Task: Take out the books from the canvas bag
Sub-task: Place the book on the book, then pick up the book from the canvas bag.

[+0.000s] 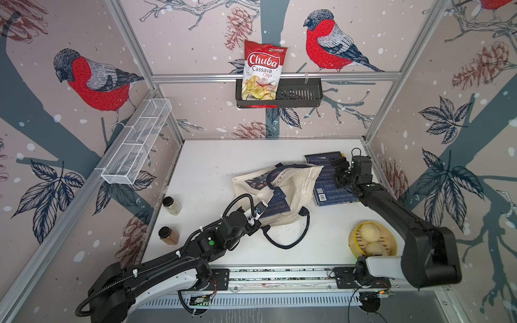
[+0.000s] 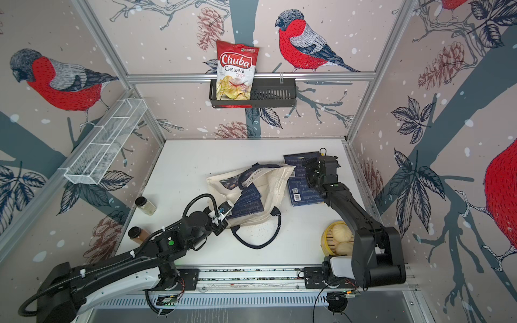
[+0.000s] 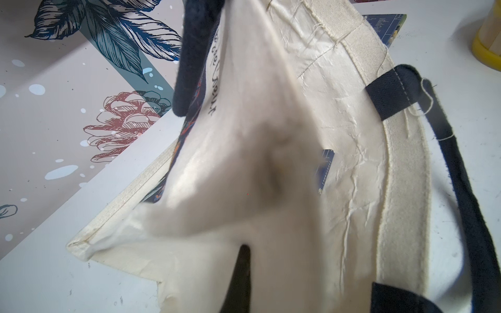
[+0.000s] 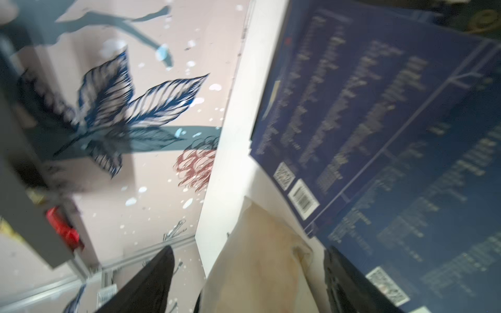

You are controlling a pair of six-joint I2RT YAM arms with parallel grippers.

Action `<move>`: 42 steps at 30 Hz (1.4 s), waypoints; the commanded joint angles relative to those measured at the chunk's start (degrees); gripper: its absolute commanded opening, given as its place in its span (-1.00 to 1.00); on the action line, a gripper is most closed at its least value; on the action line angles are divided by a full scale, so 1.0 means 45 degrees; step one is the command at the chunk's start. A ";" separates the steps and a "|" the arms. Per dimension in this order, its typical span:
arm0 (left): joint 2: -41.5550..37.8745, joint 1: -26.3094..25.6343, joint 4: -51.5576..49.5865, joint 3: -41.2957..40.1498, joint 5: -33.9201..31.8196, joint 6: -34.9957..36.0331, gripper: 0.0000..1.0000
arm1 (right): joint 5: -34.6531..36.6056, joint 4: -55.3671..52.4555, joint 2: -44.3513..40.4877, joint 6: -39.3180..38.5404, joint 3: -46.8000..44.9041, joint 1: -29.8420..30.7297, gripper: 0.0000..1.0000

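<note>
Bag held, books half out: my left claw [image 1: 256, 219] is pinched tight on the cream cloth of the canvas bag [image 1: 302, 190] at its mouth. I judge this grip is meant to hold the opening up so what is inside can slide free. Navy paperbacks [image 1: 275, 204] show in that mouth, just beside this claw. My right claw [image 1: 337, 166] stands spread wide and grips nothing. It hangs over the stack of navy books [image 1: 330, 190] lying on the white tabletop [image 1: 223, 167] just beside the bag, barcode labels [image 4: 303, 200] up. In the right wrist view a corner of bag cloth sits between its fingers [image 4: 151, 281], ungripped. The paperbacks in the bag lie across the bag from this claw, nearer my left.
</note>
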 commanded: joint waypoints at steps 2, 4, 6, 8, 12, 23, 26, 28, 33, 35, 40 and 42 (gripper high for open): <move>-0.0073 -0.0019 0.0441 0.0152 0.0327 0.0215 -1.00 | 0.2527 -0.0168 -0.2306 -0.1824 -0.0662 0.1630 0.72; -0.0161 -0.0024 0.0475 0.0115 0.0319 0.0205 -1.00 | 0.2919 -0.0172 -0.3390 -0.1927 -0.1164 0.2345 0.72; -0.0234 -0.0015 0.0504 0.0085 0.0342 0.0220 -1.00 | 0.3589 -0.0203 -0.4420 -0.2000 -0.1684 0.3196 0.72; -0.0237 -0.0014 0.0514 0.0110 0.0388 0.0220 -1.00 | 0.4506 -0.0041 -0.5333 -0.1829 -0.2328 0.4351 0.72; -0.0235 -0.0019 0.0512 0.0111 0.0480 0.0241 -1.00 | 0.5652 0.0882 -0.6077 -0.1425 -0.3365 0.6502 0.72; -0.0322 -0.0025 0.0487 0.0070 0.0378 0.0303 -1.00 | 0.6702 0.0507 -0.5635 -0.0140 -0.3346 0.9465 0.71; -0.0229 -0.0024 0.0480 0.0086 0.0400 0.0299 -1.00 | 0.6990 0.0896 -0.5375 0.0328 -0.3605 1.0239 0.71; -0.0179 -0.0014 0.0514 0.0069 0.0415 0.0278 -1.00 | 0.7149 0.1695 -0.4998 0.0712 -0.4059 1.0774 0.70; -0.0059 -0.0029 0.0508 0.0070 0.0486 0.0259 -1.00 | 0.6408 0.2657 -0.3379 0.1123 -0.4098 1.0950 0.69; -0.0042 -0.0027 0.0539 0.0066 0.0498 0.0249 -1.00 | 0.6080 0.2950 -0.2426 0.1066 -0.3823 1.0958 0.68; -0.0037 -0.0014 0.0544 0.0069 0.0463 0.0242 -1.00 | 0.5498 0.3433 -0.0452 0.0836 -0.2940 1.0937 0.68; -0.0018 -0.0014 0.0565 0.0052 0.0459 0.0244 -1.00 | 0.5366 0.3682 0.0243 0.1060 -0.2844 1.0953 0.68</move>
